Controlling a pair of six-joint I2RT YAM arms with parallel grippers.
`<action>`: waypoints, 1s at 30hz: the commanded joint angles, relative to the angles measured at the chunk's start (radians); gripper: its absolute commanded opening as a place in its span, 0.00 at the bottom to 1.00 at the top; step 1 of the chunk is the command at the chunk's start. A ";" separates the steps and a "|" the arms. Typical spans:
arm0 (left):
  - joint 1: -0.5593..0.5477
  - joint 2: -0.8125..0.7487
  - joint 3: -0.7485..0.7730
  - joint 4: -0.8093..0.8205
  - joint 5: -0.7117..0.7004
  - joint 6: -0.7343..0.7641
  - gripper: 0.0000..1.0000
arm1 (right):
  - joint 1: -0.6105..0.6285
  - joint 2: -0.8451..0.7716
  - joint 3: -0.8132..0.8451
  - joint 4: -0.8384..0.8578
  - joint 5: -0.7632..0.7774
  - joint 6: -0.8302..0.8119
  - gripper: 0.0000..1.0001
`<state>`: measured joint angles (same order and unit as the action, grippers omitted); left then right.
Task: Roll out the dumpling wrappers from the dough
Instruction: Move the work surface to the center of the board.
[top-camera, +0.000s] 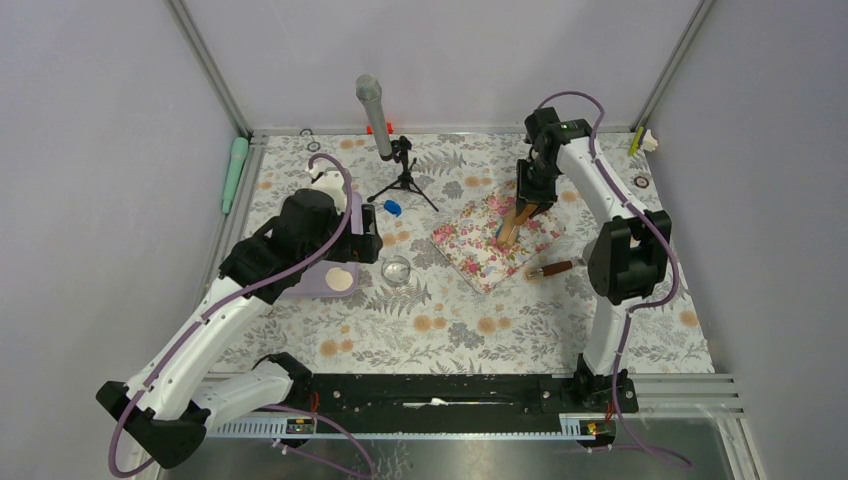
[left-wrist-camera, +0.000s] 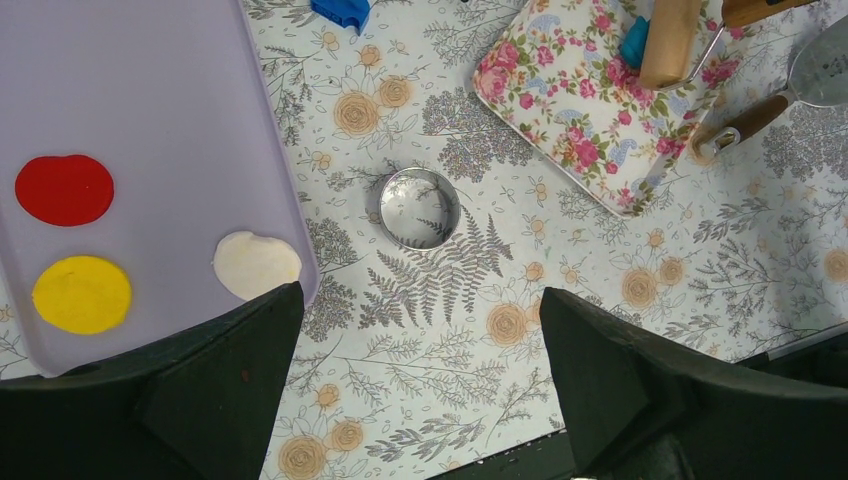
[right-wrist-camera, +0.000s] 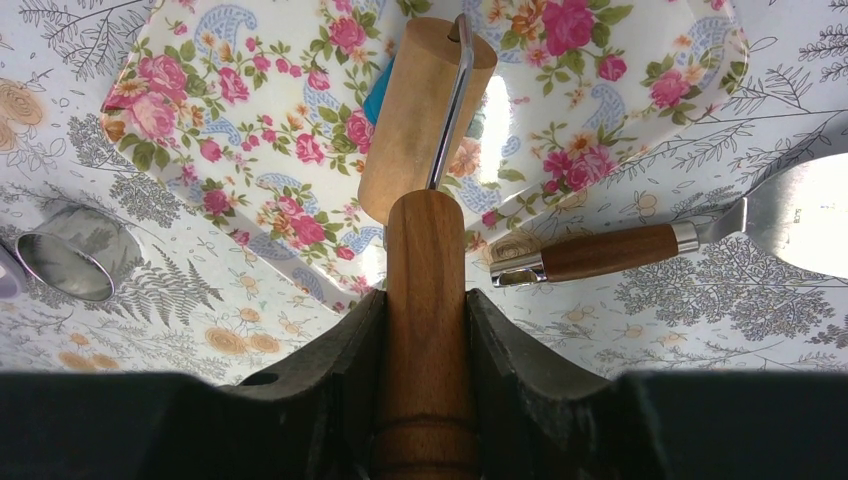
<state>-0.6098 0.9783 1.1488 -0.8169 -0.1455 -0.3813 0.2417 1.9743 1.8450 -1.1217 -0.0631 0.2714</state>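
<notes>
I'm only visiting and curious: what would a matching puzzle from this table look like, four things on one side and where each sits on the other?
Things
1. wooden roller with a metal frame
2. round metal cutter ring
3. red clay disc
4. wooden-handled metal spatula

Places
A. on the lilac tray
B. on the fern-print table cover, between tray and pink floral mat
C. held in the right gripper, over the mat
D. beside the mat, away from the tray

Pairs: 1-C, 2-B, 3-A, 4-D
</notes>
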 joint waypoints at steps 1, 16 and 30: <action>-0.002 -0.019 0.001 0.037 -0.014 -0.010 0.99 | 0.010 0.014 -0.105 0.130 0.086 -0.002 0.00; -0.002 0.001 -0.014 0.058 0.012 0.007 0.99 | -0.018 -0.033 -0.177 0.130 0.087 -0.038 0.00; -0.001 -0.016 -0.028 0.030 -0.020 0.033 0.99 | 0.020 0.136 0.144 0.004 0.080 -0.025 0.00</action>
<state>-0.6098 0.9825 1.1225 -0.8139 -0.1390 -0.3645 0.2417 2.0258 1.9202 -1.1198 -0.0578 0.2539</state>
